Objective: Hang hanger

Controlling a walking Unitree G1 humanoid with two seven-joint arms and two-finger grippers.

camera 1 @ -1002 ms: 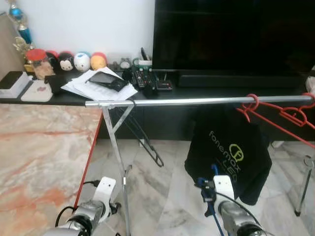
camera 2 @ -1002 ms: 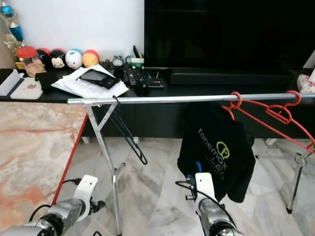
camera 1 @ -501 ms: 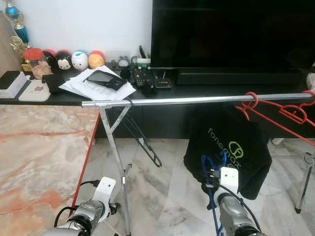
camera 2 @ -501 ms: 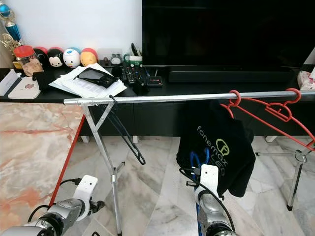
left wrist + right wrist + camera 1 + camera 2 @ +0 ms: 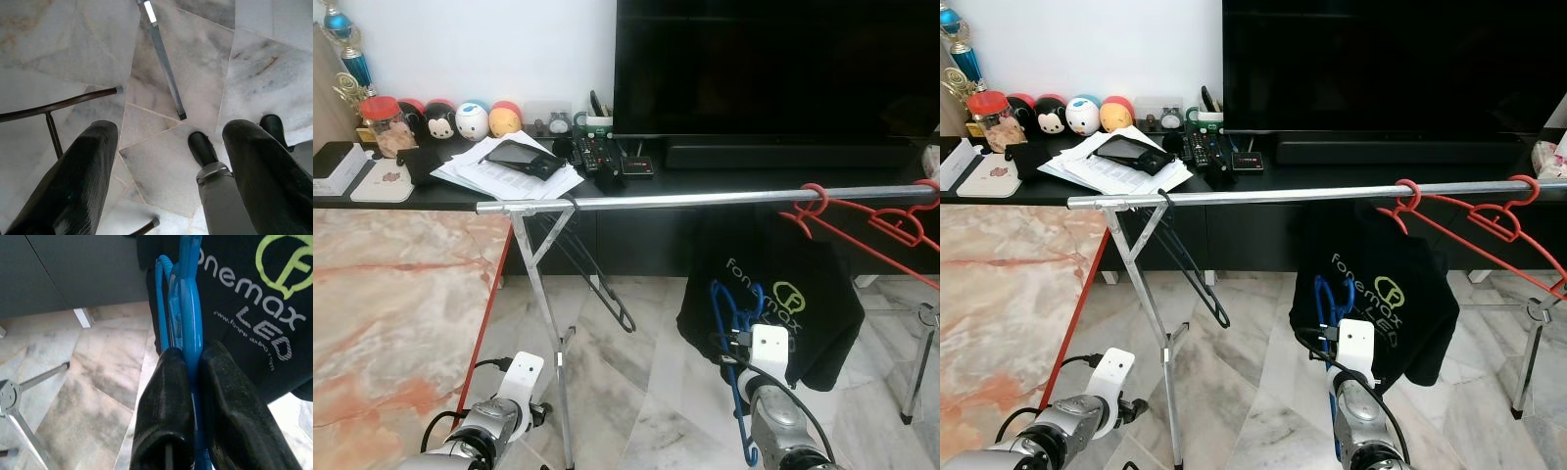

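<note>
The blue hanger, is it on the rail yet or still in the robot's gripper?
Still in the gripper. The right gripper is shut on the blue hanger, low in front of the black shirt, below the rail.

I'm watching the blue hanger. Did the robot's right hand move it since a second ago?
Yes. The right hand has lifted the blue hanger higher, closer to the silver rail, now in front of the black shirt.
</note>
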